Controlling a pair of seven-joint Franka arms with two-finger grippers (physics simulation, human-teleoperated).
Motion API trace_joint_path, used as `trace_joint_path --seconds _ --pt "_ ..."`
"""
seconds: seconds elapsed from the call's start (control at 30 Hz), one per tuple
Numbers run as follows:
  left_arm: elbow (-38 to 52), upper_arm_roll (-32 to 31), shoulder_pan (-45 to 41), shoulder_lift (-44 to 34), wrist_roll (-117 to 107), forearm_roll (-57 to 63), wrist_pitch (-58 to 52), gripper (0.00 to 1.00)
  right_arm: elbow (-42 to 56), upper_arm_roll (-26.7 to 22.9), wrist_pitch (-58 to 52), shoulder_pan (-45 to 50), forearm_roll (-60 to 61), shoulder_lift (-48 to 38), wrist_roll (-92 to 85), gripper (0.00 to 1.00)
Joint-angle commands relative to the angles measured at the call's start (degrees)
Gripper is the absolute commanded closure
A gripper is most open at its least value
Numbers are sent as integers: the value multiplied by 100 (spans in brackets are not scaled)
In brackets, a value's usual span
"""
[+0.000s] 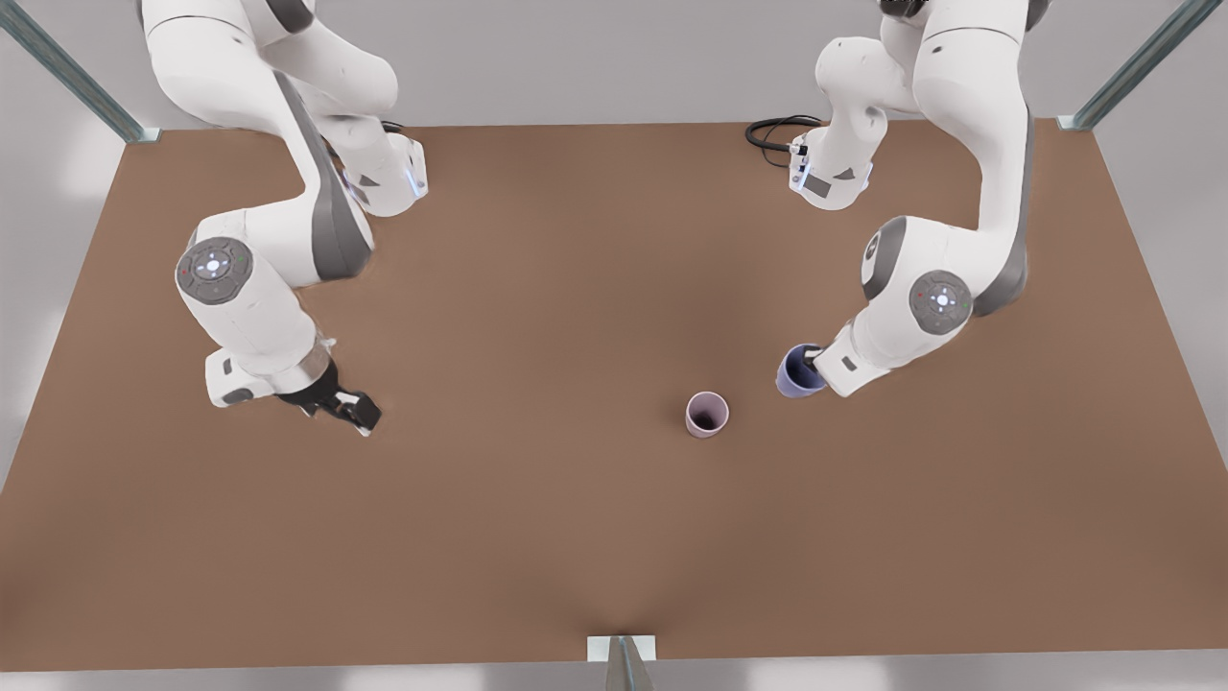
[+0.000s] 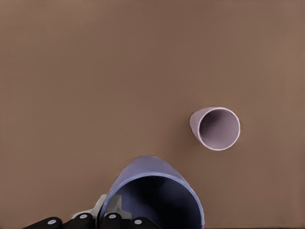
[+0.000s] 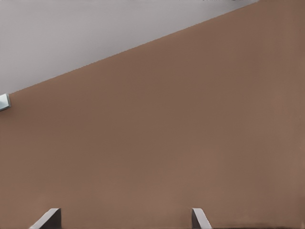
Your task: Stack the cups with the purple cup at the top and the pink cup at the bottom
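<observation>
**Front view: purple cup held near the pink cup**

Front view shows the left gripper (image 1: 814,363), on the front view's right, clamped on the rim of the purple cup (image 1: 797,372), held tilted just above the brown table (image 1: 537,537). The pink cup (image 1: 707,415) stands upright on the table near it, apart, mouth up. The right gripper (image 1: 350,411) waits well apart on the front view's left, its fingers (image 3: 47,219) spread over bare table.
</observation>
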Motion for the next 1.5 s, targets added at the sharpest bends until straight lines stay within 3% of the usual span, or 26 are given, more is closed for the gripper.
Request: trace_joint_path --seconds 0.0,0.07,0.13,0.2,0.5,0.7,0.77,0.83,0.9,1.1,1.43,1.47 --pt "729 -16 -259 335 -2198 -22 -1561 79 -23 -2 -1002 -516 401 -215 -3164 0" --pt "956 -16 -523 616 -2682 -67 -1562 79 284 -29 -1151 -719 428 -163 -3438 0" --pt "1731 -16 -858 1303 -3456 -67 -1500 79 565 -99 -1169 -746 437 -13 -3465 0" --pt "2100 -16 -866 1645 -3579 -67 -1421 79 574 -38 -1222 -667 419 84 -4597 0" --pt "1881 -16 -813 1716 -3579 -75 -498 79 258 59 -633 -500 393 22 -8588 0" --pt "1670 -16 -813 1760 -3562 -190 29 79 223 68 -624 -307 419 5 -7536 0" --pt "1582 -16 -805 1760 -3518 -190 38 79 170 -1321 -703 643 419 -206 -6068 0" --pt "1529 -16 -813 1769 -3509 -190 108 79 -366 -1619 -703 608 419 -619 -4433 0" --pt "1432 -16 -814 1769 -3526 -190 222 79 -542 -1655 -870 493 419 -725 -3360 0" --pt "1265 -16 -814 1812 -3500 -190 372 79 -129 -1576 -923 546 445 -321 -2560 0" --pt "914 -16 -805 1883 -3474 -146 662 78 -129 -1576 -888 546 779 -198 -2647 0" --pt "896 -16 -813 1883 -3474 -137 662 32 -129 -1576 -888 537 779 -162 -2647 0"
